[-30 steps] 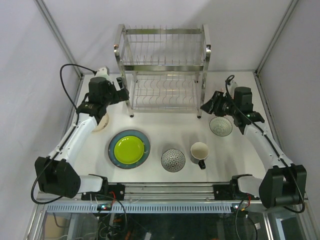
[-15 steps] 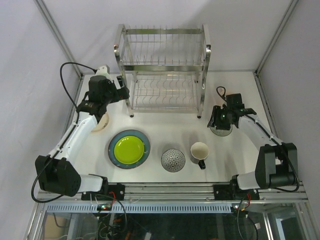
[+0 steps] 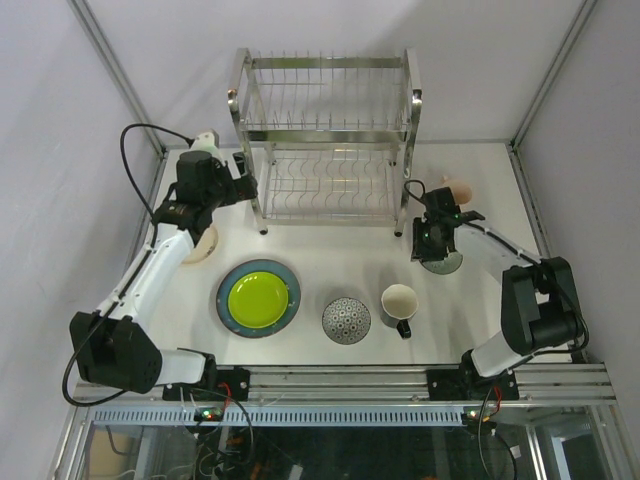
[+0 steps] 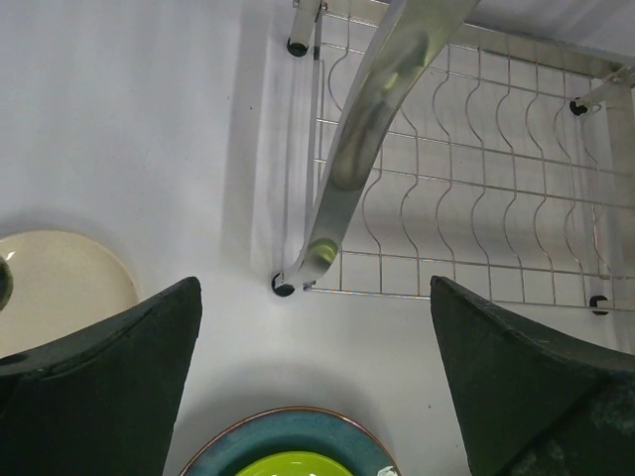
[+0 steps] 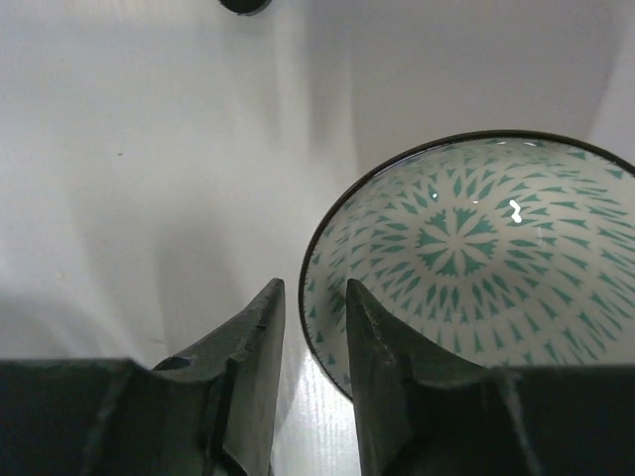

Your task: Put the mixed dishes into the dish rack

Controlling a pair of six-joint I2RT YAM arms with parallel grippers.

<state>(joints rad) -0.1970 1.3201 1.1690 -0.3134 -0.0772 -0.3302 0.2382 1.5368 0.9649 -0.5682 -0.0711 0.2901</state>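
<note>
The dish rack [image 3: 325, 140] stands at the back centre, both shelves bare. My left gripper [image 3: 243, 185] hangs open by the rack's front left post [image 4: 342, 178]. My right gripper [image 3: 428, 240] is closed narrowly over the left rim of the small saucer [image 3: 447, 262], which has a teal pattern inside [image 5: 476, 248]. One finger is inside the rim and one outside. The lime-green plate [image 3: 258, 297] lies on the blue-grey plate [image 3: 228, 310]. The patterned bowl [image 3: 346, 320], the cream mug [image 3: 400, 300], the pink mug [image 3: 460, 188] and the cream plate [image 3: 206, 245] sit on the table.
The rack's lower wire shelf [image 4: 466, 198] fills the left wrist view, with the cream plate [image 4: 60, 283] at its left and the blue-grey plate's rim [image 4: 288, 441] below. Frame posts rise at the table's back corners.
My right arm came down and turned to the saucer's left rim, uncovering the pink mug, and its fingers now straddle the rim. The left arm has not moved.
</note>
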